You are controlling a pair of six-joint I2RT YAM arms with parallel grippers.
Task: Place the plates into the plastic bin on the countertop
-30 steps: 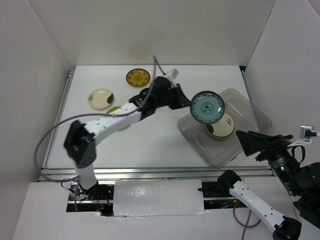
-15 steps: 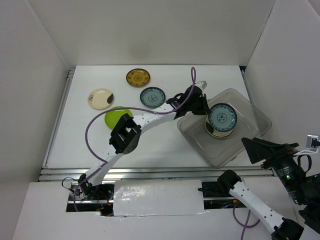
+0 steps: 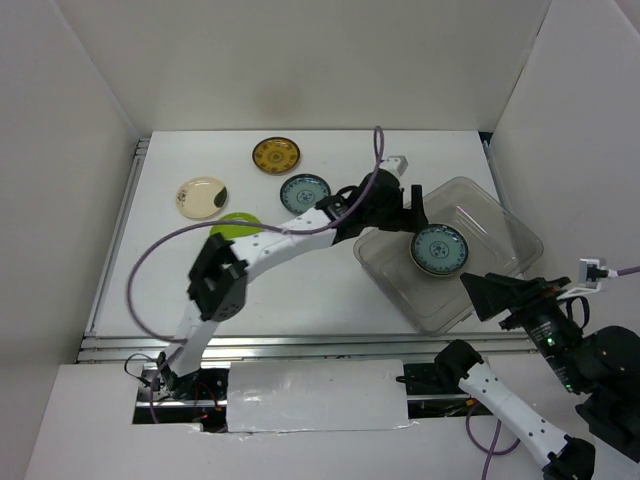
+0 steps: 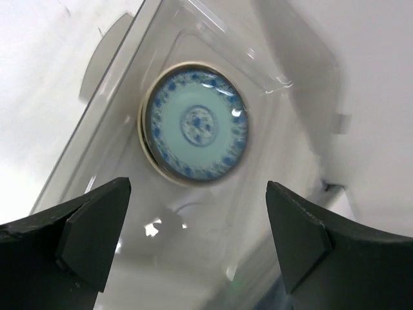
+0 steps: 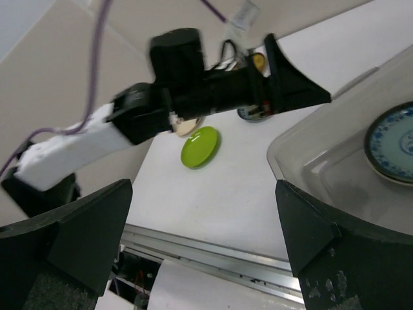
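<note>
So the blue plate (image 4: 197, 126) is down inside the bin (image 3: 500, 215), flat and face up, near the middle of the tub. It sits on a bottom plate (image 4: 144, 139), cream, of which only a sliver of rim pokes out along one side. The bin is at the right end of the countertop (image 3: 330, 290), turned cornerwise to the table edges.

The left gripper (image 3: 415, 218) hangs right over the bin's left side, just beside the blue plate. Its fingers are spread wide with nothing between them. In the left wrist view they frame the plate from above, one dark finger on each side, not touching it.

The other plates lie out on the countertop, left of the bin:
- second blue plate (image 3: 304, 192), just beside the left arm's forearm
- yellow plate (image 3: 275, 154), near the far edge
- cream plate (image 3: 201, 197) with a dark mark on it, toward the left side
- green plate (image 3: 237, 222), partly hidden under the arm from the top, plain to see from the right wrist

The right gripper (image 3: 495, 297) hovers at the near right, just off the bin's near corner. Fingers wide apart too, holding nothing, and pointed back across the countertop.
</note>
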